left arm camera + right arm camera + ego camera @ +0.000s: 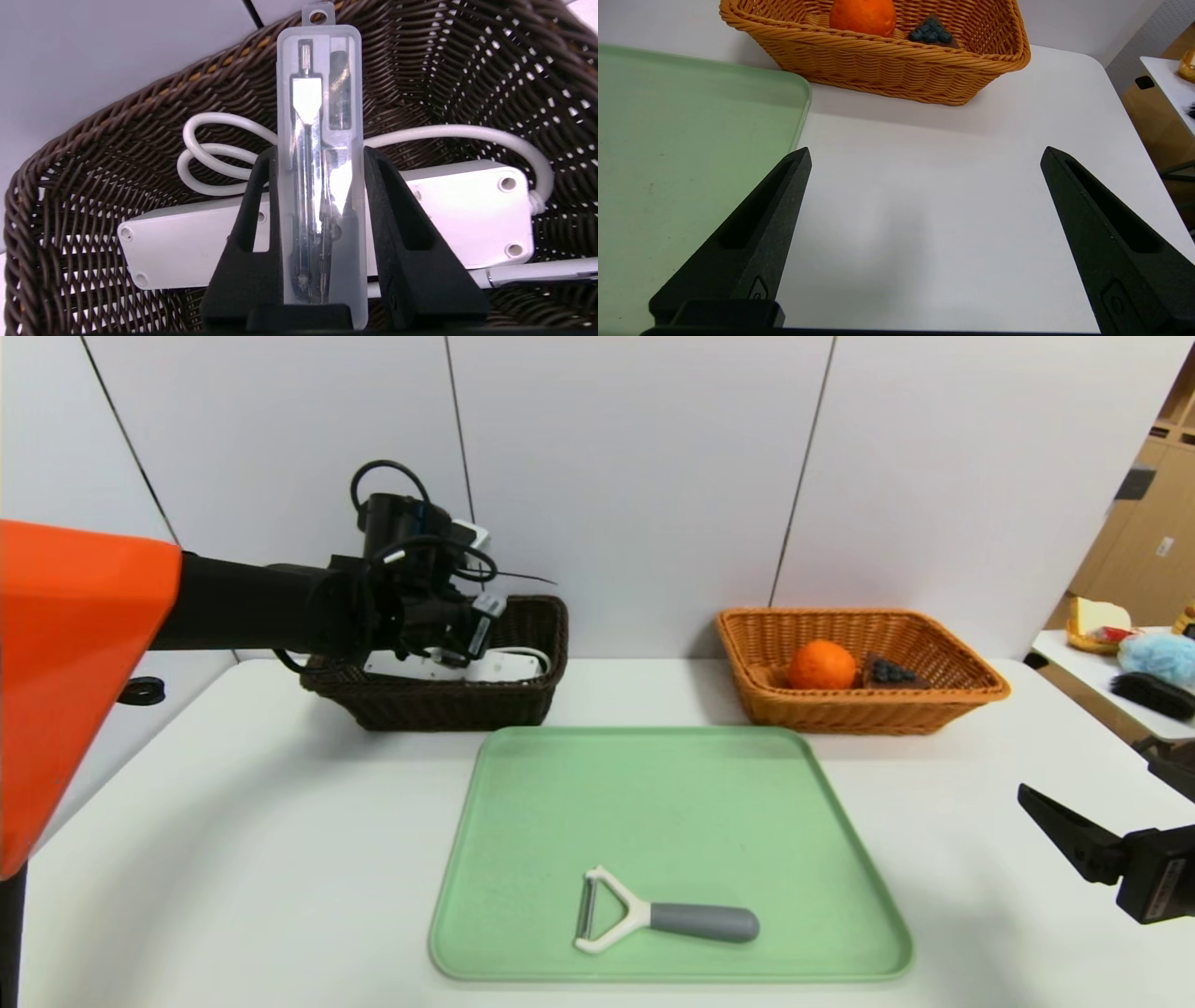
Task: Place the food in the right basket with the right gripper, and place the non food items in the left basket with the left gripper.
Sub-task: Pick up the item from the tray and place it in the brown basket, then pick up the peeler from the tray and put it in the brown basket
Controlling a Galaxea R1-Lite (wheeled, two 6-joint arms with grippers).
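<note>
Both arms differ: left pincer (317, 154) pinching case (320, 140) over dark basket (70, 186), right pincer (924, 156) spread.

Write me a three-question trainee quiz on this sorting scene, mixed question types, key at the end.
1. True or false: the left gripper is shut on the clear case above the dark basket.
2. Which item lies on the green tray? A) pen B) peeler C) power strip
3. Name the two foods in the orange basket.

Key: 1 true; 2 B; 3 the orange and the cake slice.
</note>
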